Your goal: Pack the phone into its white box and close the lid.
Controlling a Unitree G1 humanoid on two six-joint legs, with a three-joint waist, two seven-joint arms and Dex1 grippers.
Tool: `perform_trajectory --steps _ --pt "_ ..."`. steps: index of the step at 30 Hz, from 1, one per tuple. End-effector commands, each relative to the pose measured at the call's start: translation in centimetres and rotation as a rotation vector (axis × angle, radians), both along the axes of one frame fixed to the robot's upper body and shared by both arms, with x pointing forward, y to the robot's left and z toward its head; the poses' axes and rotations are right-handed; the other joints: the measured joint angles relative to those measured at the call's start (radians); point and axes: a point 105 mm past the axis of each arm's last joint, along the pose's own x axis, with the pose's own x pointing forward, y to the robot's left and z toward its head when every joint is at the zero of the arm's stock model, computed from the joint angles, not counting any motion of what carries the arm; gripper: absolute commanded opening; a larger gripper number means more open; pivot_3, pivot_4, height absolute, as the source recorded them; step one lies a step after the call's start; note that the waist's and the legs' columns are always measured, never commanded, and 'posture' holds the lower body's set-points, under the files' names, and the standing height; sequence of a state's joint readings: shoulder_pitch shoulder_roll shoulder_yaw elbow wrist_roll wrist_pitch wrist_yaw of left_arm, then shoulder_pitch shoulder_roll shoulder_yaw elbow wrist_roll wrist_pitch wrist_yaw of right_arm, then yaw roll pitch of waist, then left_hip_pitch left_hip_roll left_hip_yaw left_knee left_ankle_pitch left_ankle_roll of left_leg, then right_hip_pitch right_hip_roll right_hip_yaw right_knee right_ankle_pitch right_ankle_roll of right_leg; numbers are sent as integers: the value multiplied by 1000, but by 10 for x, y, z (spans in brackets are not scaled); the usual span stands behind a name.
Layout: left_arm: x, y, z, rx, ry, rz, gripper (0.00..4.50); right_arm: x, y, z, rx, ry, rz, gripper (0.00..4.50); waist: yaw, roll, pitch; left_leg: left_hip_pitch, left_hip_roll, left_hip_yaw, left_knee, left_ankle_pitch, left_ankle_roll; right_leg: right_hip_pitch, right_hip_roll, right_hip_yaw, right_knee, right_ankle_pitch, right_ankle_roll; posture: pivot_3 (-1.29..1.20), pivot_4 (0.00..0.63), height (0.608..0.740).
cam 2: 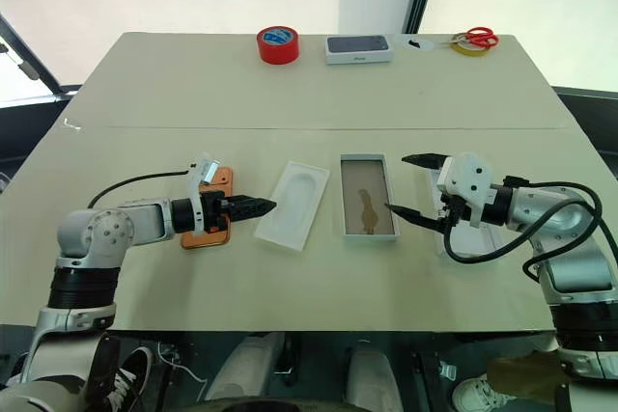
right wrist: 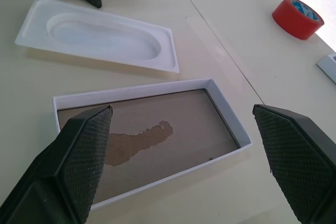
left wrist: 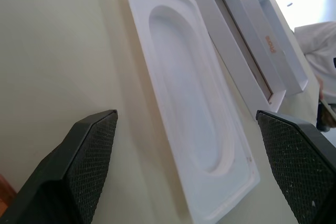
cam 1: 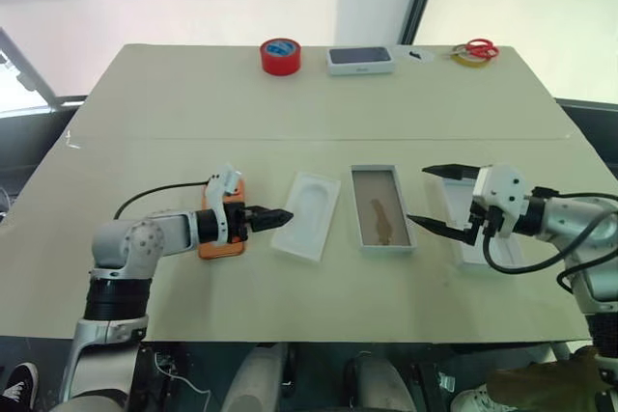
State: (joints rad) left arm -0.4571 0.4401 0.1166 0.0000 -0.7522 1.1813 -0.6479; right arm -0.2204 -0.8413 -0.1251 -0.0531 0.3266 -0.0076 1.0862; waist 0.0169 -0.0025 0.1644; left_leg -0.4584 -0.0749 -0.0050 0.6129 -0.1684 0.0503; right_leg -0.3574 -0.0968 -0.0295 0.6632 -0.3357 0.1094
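A: What lies around the white box (cam 1: 382, 207) on the bench (cam 1: 290, 113)?
B: The insert (cam 1: 307, 215) just to its left, the phone (cam 2: 210, 207) farther left, the lid (cam 1: 476, 229) to its right.
A: And behind it?
B: Tape roll (cam 1: 280, 56), another box (cam 1: 359, 60), scissors (cam 1: 475, 49), well apart.

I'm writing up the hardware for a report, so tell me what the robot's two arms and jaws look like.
Both arms are pale silver-grey with rounded joint housings and black bands. Each wrist carries a white block. A black cable loops along each forearm. The left gripper and right gripper each have two black, pointed fingers with a fine cross-hatched grip texture on the inner pads.
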Motion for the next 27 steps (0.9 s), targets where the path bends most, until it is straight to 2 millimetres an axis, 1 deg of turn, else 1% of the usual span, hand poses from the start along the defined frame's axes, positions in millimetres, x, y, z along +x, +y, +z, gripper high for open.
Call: perform_trajectory --steps 1,5,11,12,14,17,19,20,21,24,27 --pt "2 -7 -6 -28 28 -1 4449 1 -2 10 7 -51 -8 4479 0 0 0 0 0 0 0 0 0 0 0 0 0 0 0 0 150 738" --pt "3 -17 -5 -51 32 -15 4449 2 -1 9 10 -54 -9 4479 1 0 0 0 0 0 0 0 0 0 0 0 0 0 0 0 150 738" --pt "2 -20 -11 -50 53 -29 4449 3 0 8 10 -57 -11 4479 -1 0 0 0 0 0 0 0 0 0 0 0 0 0 0 0 150 738" --pt "1 -20 -13 -38 53 -30 4216 3 0 8 10 -59 -11 4500 -1 0 0 0 0 0 0 0 0 0 0 0 0 0 0 0 150 738" --pt "0 -19 -17 -28 73 -22 3549 3 0 8 10 -60 -10 4500 -1 0 0 0 0 0 0 0 0 0 0 0 0 0 0 0 150 738" --pt "3 -13 -20 -11 89 10 1987 2 1 6 8 -56 -5 4500 -3 0 0 0 0 0 0 0 0 0 0 0 0 0 0 0 150 738" --pt "6 -9 -22 3 87 30 888 -2 1 -7 -47 -22 23 4500 -2 0 0 0 0 0 0 0 0 0 0 0 0 0 0 0 150 738" --pt "7 -7 -22 9 92 44 403 -6 2 -17 -92 -1 47 4500 -2 0 -1 0 0 0 0 0 0 0 0 0 0 0 0 0 150 738" --pt "8 -5 -22 9 95 53 33 -10 3 -25 -112 35 72 4500 -2 0 -1 1 0 0 0 0 0 1 0 0 0 0 0 0 150 738" --pt "10 -2 -21 -2 99 70 33 -17 10 -36 -127 90 133 4500 -4 1 -1 3 0 0 -1 0 0 2 0 0 0 0 0 0 150 738" --pt "10 0 -17 -33 107 76 33 -20 28 -47 -148 124 212 4500 -7 1 -2 3 0 0 -1 0 0 2 0 0 0 0 0 0 150 738"
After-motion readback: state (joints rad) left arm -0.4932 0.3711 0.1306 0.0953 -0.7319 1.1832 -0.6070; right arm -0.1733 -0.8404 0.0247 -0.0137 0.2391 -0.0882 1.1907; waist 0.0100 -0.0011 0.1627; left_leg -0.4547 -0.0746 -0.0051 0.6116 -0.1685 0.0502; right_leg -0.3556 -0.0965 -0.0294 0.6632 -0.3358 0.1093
